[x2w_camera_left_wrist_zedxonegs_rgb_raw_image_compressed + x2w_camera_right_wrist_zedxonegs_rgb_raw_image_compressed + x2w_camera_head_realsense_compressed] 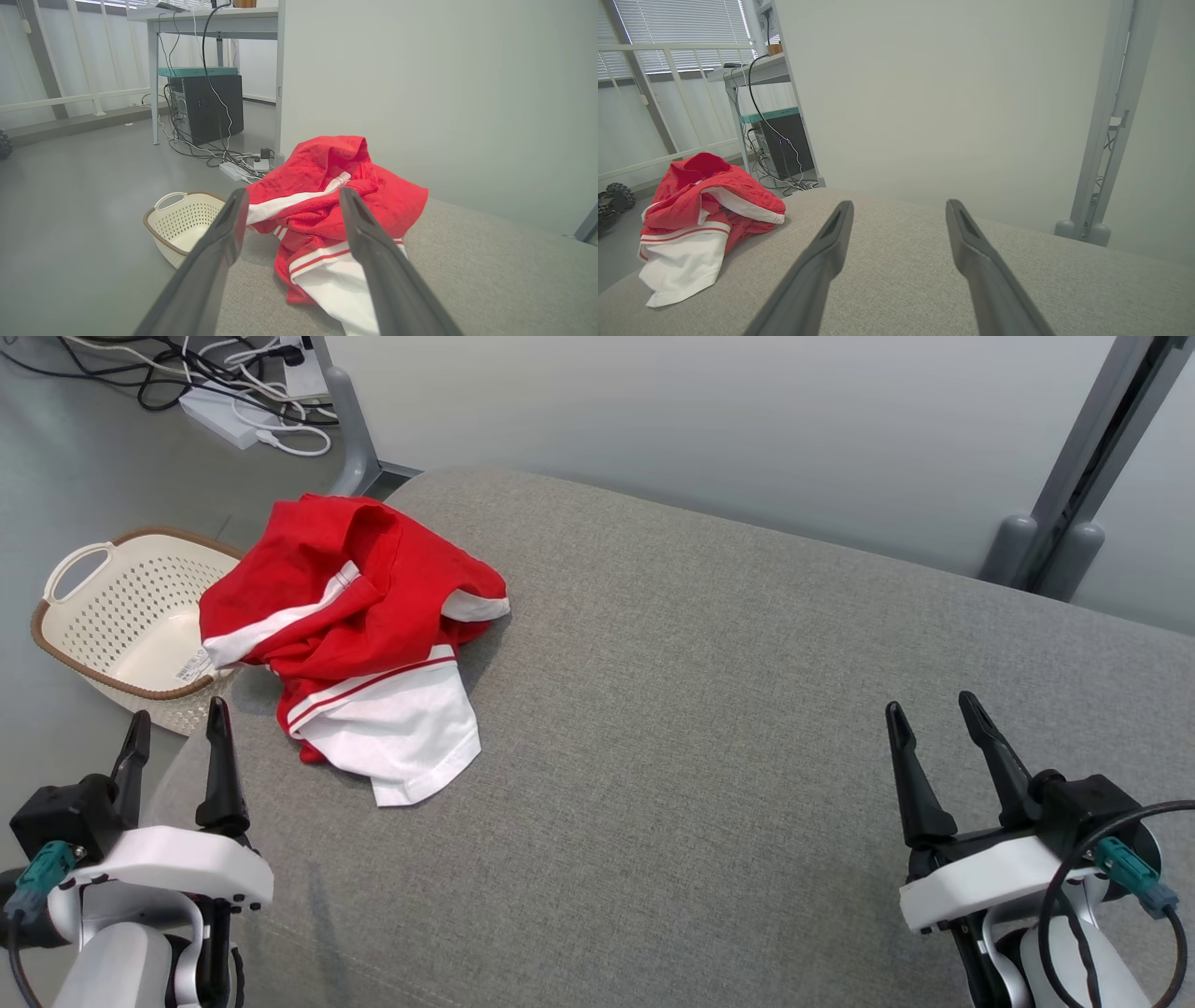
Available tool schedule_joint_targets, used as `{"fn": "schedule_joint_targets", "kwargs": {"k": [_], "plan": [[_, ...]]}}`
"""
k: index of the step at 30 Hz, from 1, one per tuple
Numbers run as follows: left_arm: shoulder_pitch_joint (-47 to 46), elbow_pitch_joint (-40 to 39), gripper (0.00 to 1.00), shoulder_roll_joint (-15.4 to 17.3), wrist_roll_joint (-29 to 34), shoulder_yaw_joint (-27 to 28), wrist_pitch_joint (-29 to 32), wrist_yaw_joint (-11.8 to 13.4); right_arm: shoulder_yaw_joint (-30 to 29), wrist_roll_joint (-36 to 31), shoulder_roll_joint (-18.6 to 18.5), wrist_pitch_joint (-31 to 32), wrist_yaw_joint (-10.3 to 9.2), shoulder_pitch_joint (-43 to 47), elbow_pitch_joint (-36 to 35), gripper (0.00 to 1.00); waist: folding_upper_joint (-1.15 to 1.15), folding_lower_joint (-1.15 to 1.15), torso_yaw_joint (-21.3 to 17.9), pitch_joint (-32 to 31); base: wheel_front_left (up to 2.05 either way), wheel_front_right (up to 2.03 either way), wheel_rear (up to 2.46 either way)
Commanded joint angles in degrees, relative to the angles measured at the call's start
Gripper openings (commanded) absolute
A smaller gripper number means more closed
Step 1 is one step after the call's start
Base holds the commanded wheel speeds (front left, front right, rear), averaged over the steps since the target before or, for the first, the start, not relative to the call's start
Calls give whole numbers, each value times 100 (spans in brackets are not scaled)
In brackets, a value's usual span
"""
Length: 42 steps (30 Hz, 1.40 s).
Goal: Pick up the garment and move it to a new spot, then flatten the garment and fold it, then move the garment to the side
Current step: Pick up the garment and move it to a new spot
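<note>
The left fingers (222,765) stand wide apart and hold nothing, poised over the near left corner of the bench (700,709). The right fingers (915,775) are spread just as wide and also empty, over bare grey fabric at the near right.

In the left wrist view, the garment (327,196) lies framed in the gap between that arm's fingers, a little farther on. It is not touching them. The right fingers are well apart from it, and their own view shows it off to the far left.

The garment is a red piece with white panels and striped trim. It sits in a crumpled heap at the far left of the bench, close to the edge, with a white flap trailing toward the near side. A cream perforated basket (131,607) stands on the floor just beyond that left edge.

By the look of it nothing is done yet. The garment is unlifted, unflattened and unfolded, so the pick-up, the move to a new spot, the smoothing, the folding and the final shift aside are all left. The left arm seems best placed to begin.
</note>
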Motion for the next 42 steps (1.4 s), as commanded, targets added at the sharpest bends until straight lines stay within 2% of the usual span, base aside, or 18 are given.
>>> {"fn": "schedule_joint_targets", "kwargs": {"k": [1,7,11,15,19,25,26,32,35,36,37,38,42], "plan": [[-88,-35,100,18,-33,22,-40,31,-16,30,-13,1,13,-46,-15,100,0,0,1,11,0,0,0],[-509,-192,100,100,-56,62,-54,10,-11,-12,-61,60,13,-120,-131,100,0,0,-55,161,0,0,0],[-1032,-174,100,195,-104,86,4,-103,38,-77,-114,171,13,-263,-286,100,0,0,-200,440,0,0,0],[-1597,163,100,280,-146,33,131,-247,71,-143,-173,309,13,-435,-468,100,0,0,-395,810,0,0,0],[-2186,879,100,316,-288,-2,292,-480,71,-219,-214,444,13,-601,-656,100,0,0,-568,1197,0,0,0],[-2921,2353,100,313,-561,-49,721,-863,97,-285,-267,566,13,-842,-828,100,0,0,-784,1641,0,0,0],[-2921,2353,100,313,-561,-49,721,-863,97,-285,-267,566,13,-842,-828,100,0,0,-784,1641,0,0,0],[-3483,3698,100,227,-931,-58,1262,-1150,97,-313,-274,584,13,-962,-891,100,0,0,-870,1898,0,0,0],[-3639,4018,100,232,-1003,-91,1351,-1215,92,-317,-268,590,13,-1006,-893,100,0,0,-872,1928,0,0,0],[-3684,4100,90,235,-1024,-110,1343,-1229,86,-318,-267,590,13,-1012,-889,100,0,0,-867,1928,0,0,0],[-3721,4146,38,262,-1015,-129,1302,-1248,82,-320,-264,589,13,-1019,-886,100,0,0,-862,1924,0,0,0],[-3764,4206,0,280,-1016,-147,1288,-1253,80,-320,-260,591,13,-1026,-881,100,0,0,-858,1916,0,0,0],[-3891,4304,0,399,-915,-228,915,-1273,58,-309,-256,558,13,-1005,-859,100,0,0,-832,1817,0,0,0]]}}
